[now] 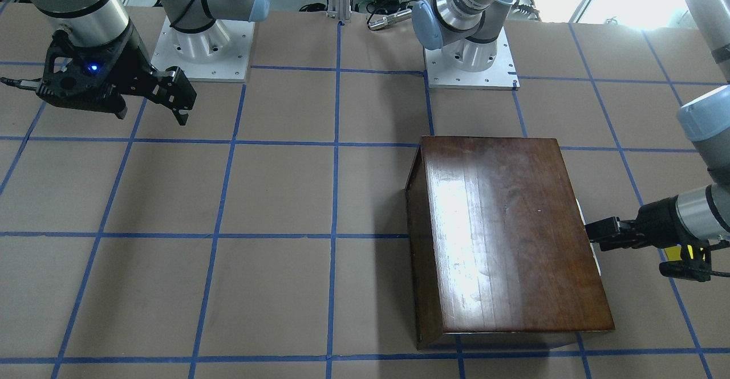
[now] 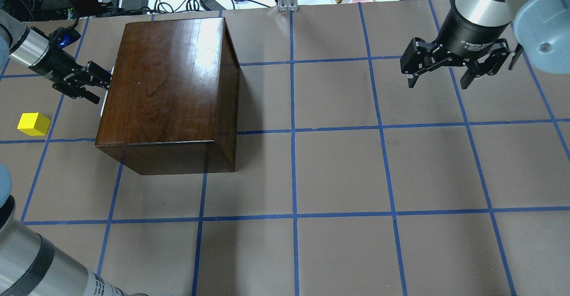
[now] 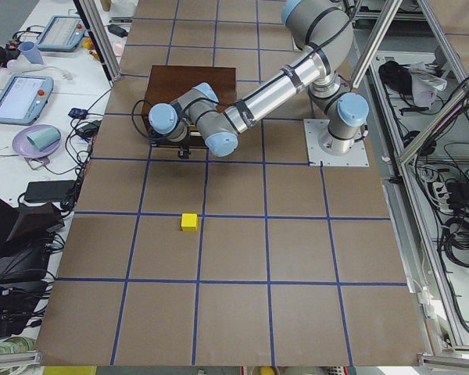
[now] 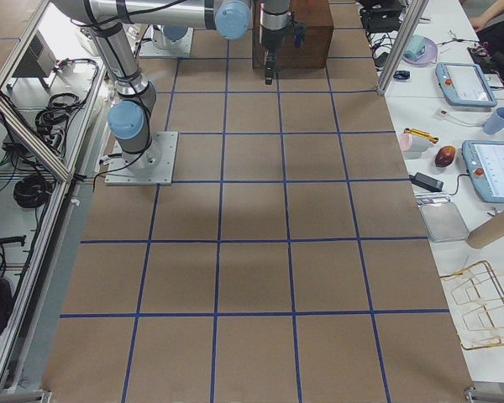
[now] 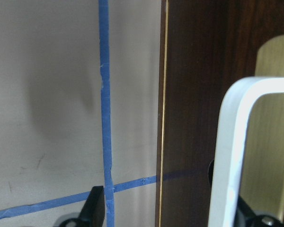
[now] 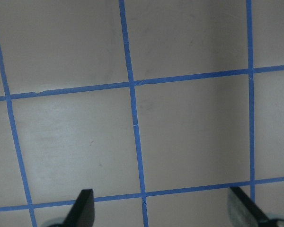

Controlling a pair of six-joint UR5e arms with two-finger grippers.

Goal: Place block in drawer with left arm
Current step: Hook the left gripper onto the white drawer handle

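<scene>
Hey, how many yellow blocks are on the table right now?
1. The yellow block sits on the table, on the robot's left of the wooden box, near the left gripper. Any blocks inside the box would be hidden.

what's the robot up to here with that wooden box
The left gripper is at the side of the dark wooden box, its fingers open on either side of the white handle of the drawer, which looks closed. The yellow block sits untouched on the table beside the box, on that arm's side. The right gripper hangs open over the table far from the box, holding nothing.
</scene>
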